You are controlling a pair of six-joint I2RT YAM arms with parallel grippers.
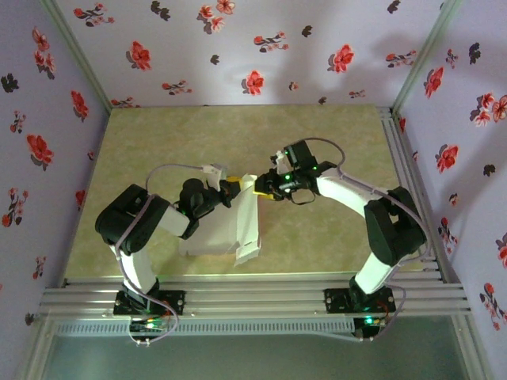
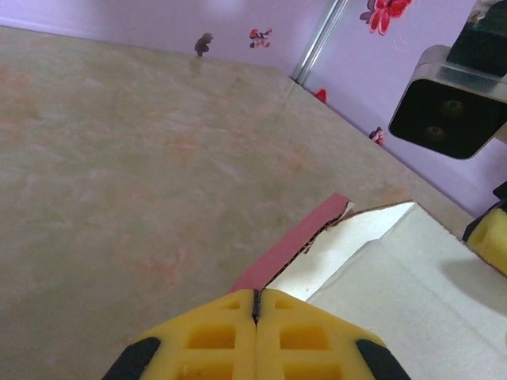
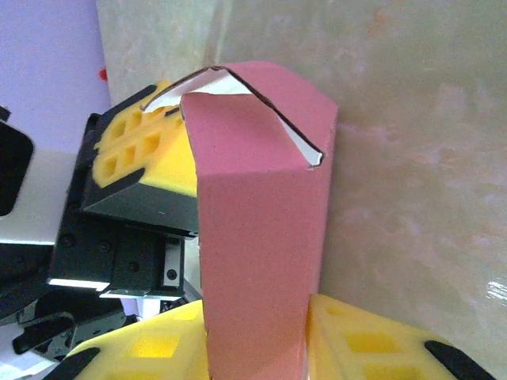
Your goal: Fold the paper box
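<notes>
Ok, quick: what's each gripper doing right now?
Left gripper: closed, pinching an edge of the paper box.
Right gripper: closed on the box's pink panel.

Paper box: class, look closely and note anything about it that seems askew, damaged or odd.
In the right wrist view, the paper box has its top pink flap bent over crookedly, leaving a gap that shows white inside. The cardboard edge by the pink flap looks torn.

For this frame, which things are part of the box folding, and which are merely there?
In the job: paper box, left gripper pinching its edge, right gripper around its folded pink panel.
Just there: table, floral walls, metal rails at the near edge.
</notes>
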